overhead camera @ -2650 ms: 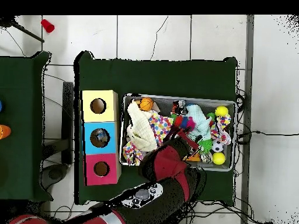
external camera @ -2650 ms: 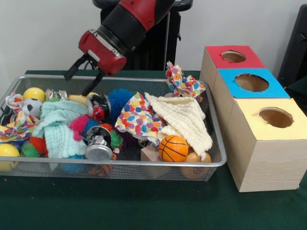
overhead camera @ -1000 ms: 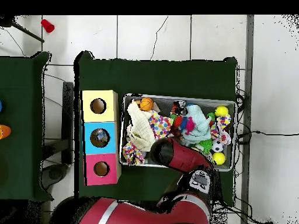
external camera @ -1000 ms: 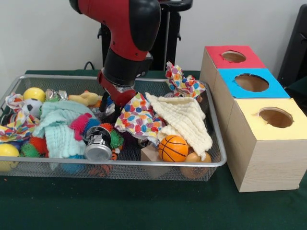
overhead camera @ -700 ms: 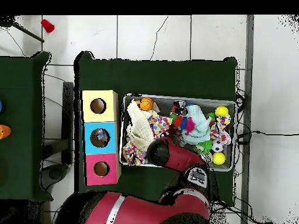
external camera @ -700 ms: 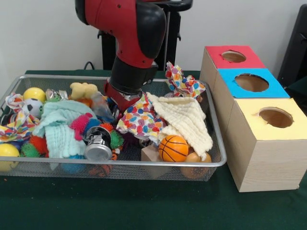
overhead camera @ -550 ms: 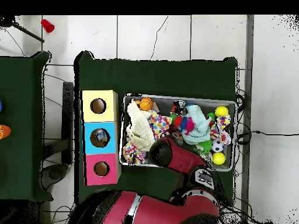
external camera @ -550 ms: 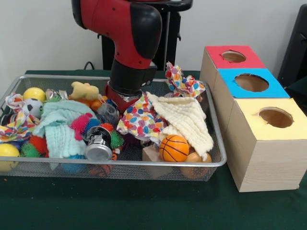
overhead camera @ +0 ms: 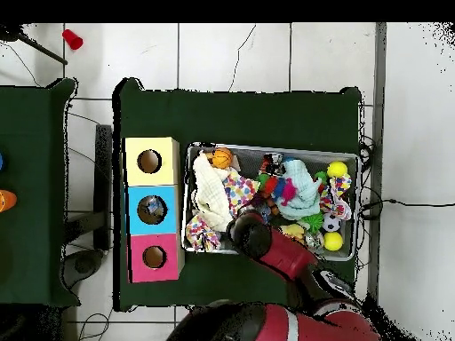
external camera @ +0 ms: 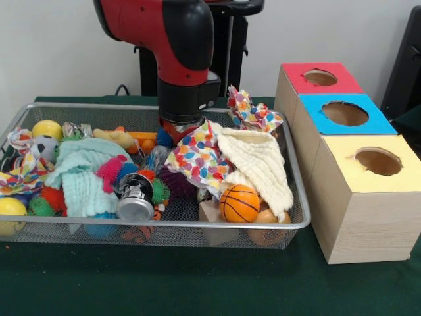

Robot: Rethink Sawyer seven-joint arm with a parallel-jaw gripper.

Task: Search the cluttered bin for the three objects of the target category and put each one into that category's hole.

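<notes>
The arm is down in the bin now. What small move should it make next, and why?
Probably lift straight up a little. The gripper is buried behind the dotted cloth in the wire bin, so its hold cannot be seen; rising would reveal it.

Orange basketball (external camera: 237, 203); cream cloth (external camera: 258, 162); multicoloured polka-dot cloth (external camera: 195, 159); red, blue, yellow-topped boxes (external camera: 358, 191).

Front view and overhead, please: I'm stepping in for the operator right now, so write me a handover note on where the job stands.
Pincer: buried in the clutter behind the polka-dot cloth; open or shut cannot be told.
Arm stands upright over the wire bin's middle.
Bin is still full: basketball, yellow balls, cloths, spiky toys.
Boxes: something lies inside the blue hole; red hole and yellow hole look empty.
Left: nearly all of the sorting, it seems.
</notes>
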